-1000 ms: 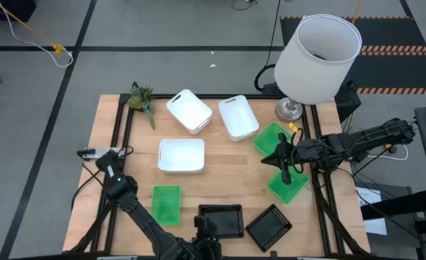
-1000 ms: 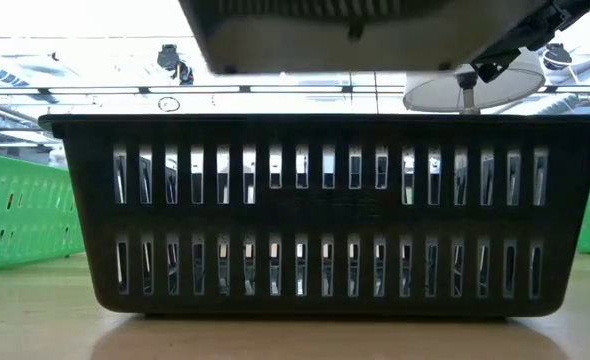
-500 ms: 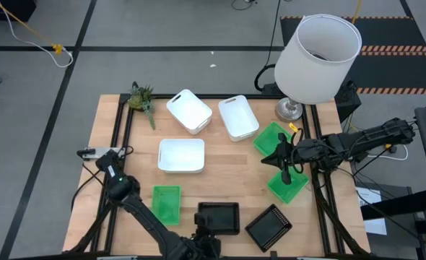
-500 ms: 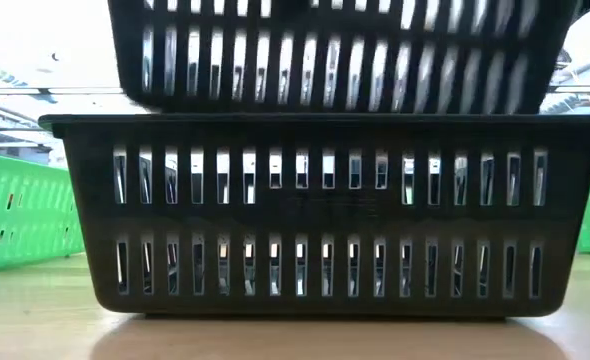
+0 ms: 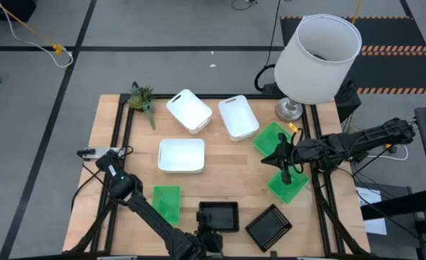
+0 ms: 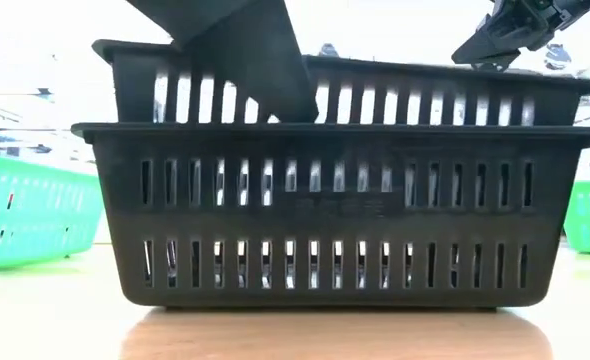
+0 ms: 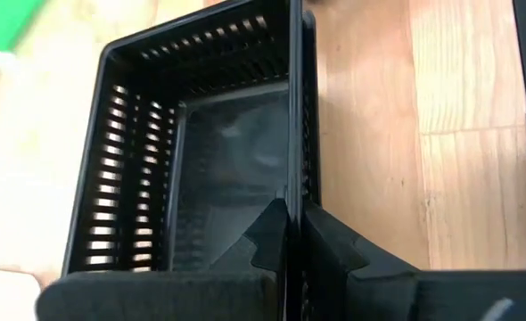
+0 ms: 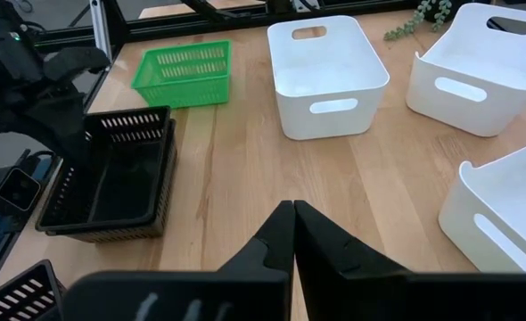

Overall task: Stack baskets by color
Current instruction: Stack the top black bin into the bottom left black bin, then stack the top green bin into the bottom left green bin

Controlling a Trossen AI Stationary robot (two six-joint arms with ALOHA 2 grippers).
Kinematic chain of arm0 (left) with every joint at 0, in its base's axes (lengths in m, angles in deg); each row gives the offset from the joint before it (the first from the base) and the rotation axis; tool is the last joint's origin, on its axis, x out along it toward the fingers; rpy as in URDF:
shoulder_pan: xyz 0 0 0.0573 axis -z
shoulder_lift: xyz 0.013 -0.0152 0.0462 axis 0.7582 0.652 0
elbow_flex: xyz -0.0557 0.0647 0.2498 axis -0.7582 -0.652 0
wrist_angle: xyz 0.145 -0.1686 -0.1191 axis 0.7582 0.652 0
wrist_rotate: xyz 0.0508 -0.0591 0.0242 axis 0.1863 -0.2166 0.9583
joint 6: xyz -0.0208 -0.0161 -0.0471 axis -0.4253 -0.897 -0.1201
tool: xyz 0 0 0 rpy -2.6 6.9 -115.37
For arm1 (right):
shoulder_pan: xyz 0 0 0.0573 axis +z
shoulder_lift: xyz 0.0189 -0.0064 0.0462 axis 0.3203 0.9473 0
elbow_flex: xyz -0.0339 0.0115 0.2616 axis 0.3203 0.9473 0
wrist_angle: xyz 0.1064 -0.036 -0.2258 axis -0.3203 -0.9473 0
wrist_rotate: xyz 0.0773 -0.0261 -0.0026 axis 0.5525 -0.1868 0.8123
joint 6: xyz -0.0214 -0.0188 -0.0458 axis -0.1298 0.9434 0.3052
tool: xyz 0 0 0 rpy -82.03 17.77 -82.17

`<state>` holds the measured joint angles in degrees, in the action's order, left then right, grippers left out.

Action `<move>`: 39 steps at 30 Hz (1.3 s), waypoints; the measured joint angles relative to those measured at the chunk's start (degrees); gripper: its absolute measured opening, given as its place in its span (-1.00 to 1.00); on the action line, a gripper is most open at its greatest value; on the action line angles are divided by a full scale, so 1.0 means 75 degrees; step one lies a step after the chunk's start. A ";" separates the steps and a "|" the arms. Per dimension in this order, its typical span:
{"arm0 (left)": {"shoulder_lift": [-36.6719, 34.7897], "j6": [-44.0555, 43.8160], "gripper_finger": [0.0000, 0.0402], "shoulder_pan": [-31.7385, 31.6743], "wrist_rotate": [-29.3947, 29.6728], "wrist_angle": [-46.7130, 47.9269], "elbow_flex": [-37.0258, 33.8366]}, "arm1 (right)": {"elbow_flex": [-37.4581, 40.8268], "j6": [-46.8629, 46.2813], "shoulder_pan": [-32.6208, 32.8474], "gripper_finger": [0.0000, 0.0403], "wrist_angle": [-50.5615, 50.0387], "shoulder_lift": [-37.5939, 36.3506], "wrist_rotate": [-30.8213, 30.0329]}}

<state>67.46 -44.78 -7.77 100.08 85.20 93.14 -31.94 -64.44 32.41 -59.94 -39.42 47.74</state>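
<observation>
Fingers (image 7: 334, 254) of the left gripper (image 7: 291, 207) are pressed together on one thin side wall of a black slotted rectangular plastic basket (image 6: 425, 98), which is held by that wall alone. This upper black basket is set inside a second black slotted basket (image 6: 345, 215) of the same kind at the near edge of the wooden table (image 5: 227, 162), its rim slightly tilted above the lower rim. A third black basket (image 5: 269, 226) is seen just beside the pair, turned at an angle.

The right gripper (image 8: 293, 207) is held over the table's right side with its fingers fully closed and nothing between them.

Three black baskets are counted in all, two of them nested. Three bright green mesh baskets are counted: one (image 5: 166, 204) beside the black pair, two (image 5: 271, 137) (image 5: 291, 188) under the right arm, partly covered by it. Three white smooth baskets with rounded corners (image 5: 190, 110) (image 5: 237, 117) (image 5: 182, 154) are spread singly over the far and middle table.

A lamp with a large white shade (image 5: 319, 49) is placed at the far right corner, and a small green plant sprig (image 5: 141, 97) at the far left.

In the low view nearly everything behind the black pair is blocked.
</observation>
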 joint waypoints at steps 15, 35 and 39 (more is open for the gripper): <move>-0.0038 -0.0011 -0.60 -0.0055 -0.0129 0.0000 0.0000 | 0.0000 -0.0053 -0.0002 -0.99 0.0003 0.0000 0.0023; -0.0746 0.0299 -0.11 -0.0073 -0.0017 0.0174 0.0003 | -0.0003 -0.0274 0.0000 -0.99 -0.0124 -0.0003 0.0022; -0.1073 0.0570 -0.11 -0.0093 0.0128 0.0260 0.0003 | -0.0003 -0.0514 -0.0002 -0.99 -0.0503 -0.0001 -0.0252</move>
<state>59.41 -40.50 -8.47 101.04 87.15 93.16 -31.96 -68.30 32.40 -63.70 -39.43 45.85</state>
